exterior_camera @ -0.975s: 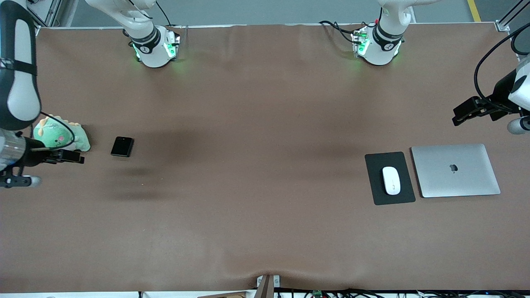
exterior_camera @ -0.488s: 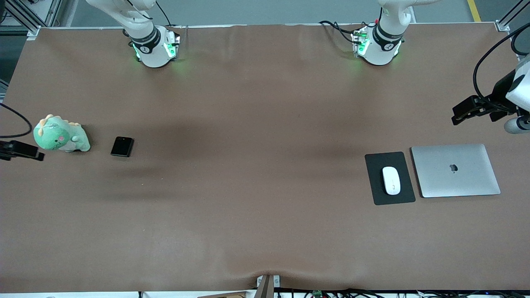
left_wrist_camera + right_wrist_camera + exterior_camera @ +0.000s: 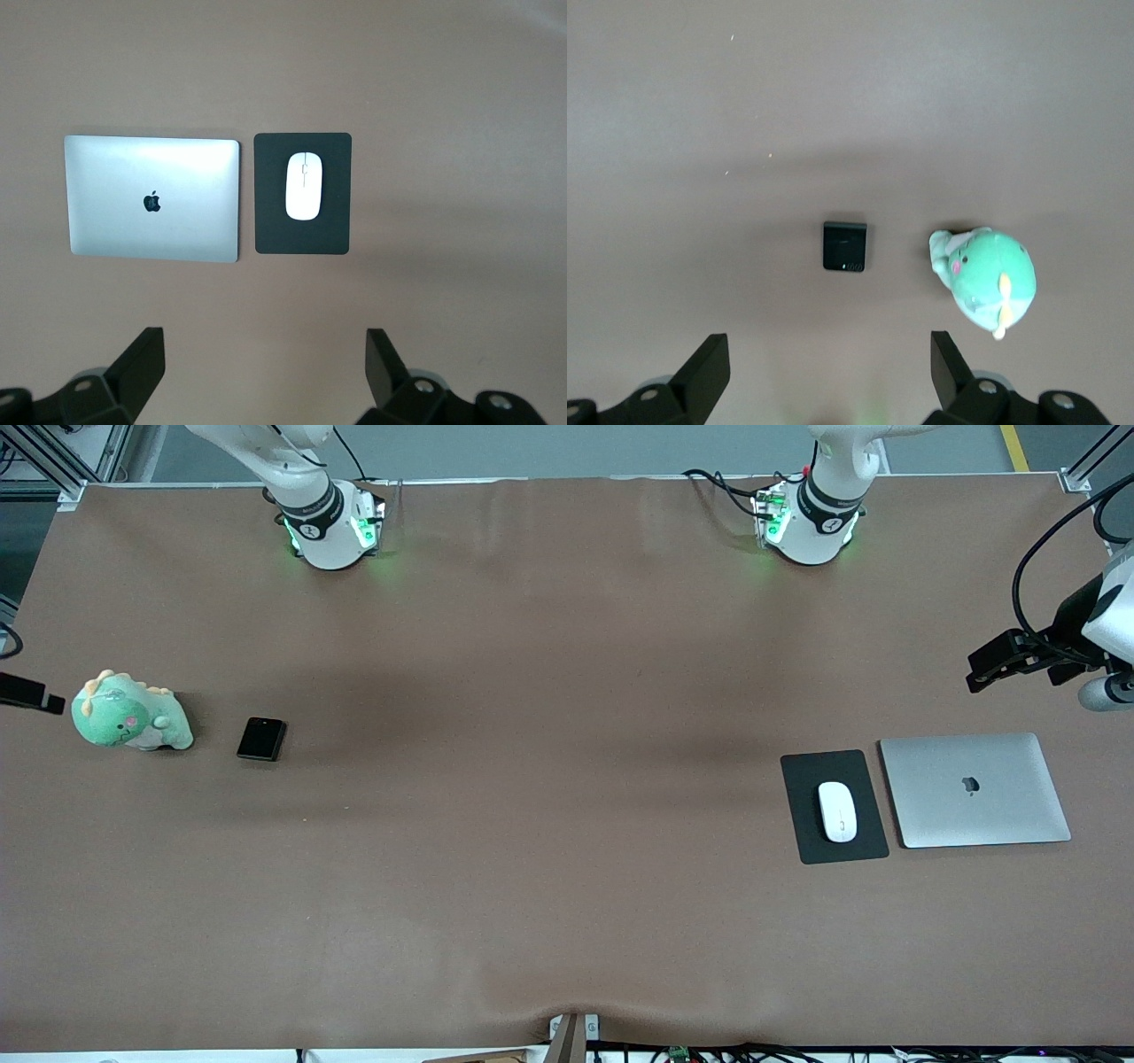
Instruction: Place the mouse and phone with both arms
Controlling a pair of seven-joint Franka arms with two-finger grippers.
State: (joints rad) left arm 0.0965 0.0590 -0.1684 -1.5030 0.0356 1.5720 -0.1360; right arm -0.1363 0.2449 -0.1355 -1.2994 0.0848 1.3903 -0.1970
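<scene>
The white mouse (image 3: 837, 811) lies on a black pad (image 3: 808, 841) toward the left arm's end of the table. My left gripper (image 3: 983, 673) hangs high over the table's edge near there, open and empty. Its wrist view shows the mouse (image 3: 304, 185) and pad (image 3: 303, 239) well below the open gripper (image 3: 264, 354). The black phone (image 3: 261, 739) lies flat toward the right arm's end. My right gripper (image 3: 44, 700) shows only as a black tip at the view's border, up over that end of the table. In its wrist view the gripper (image 3: 829, 359) is open and empty, with the phone (image 3: 844, 246) far below.
A closed silver laptop (image 3: 974, 790) lies beside the pad, toward the left arm's end. A green plush dinosaur (image 3: 131, 714) sits beside the phone, toward the right arm's end. Brown cloth covers the table, and the two arm bases stand along its back edge.
The right arm, which was over the plush dinosaur, has pulled away and up until only its gripper tip shows at the view's border. The left gripper has barely moved.
</scene>
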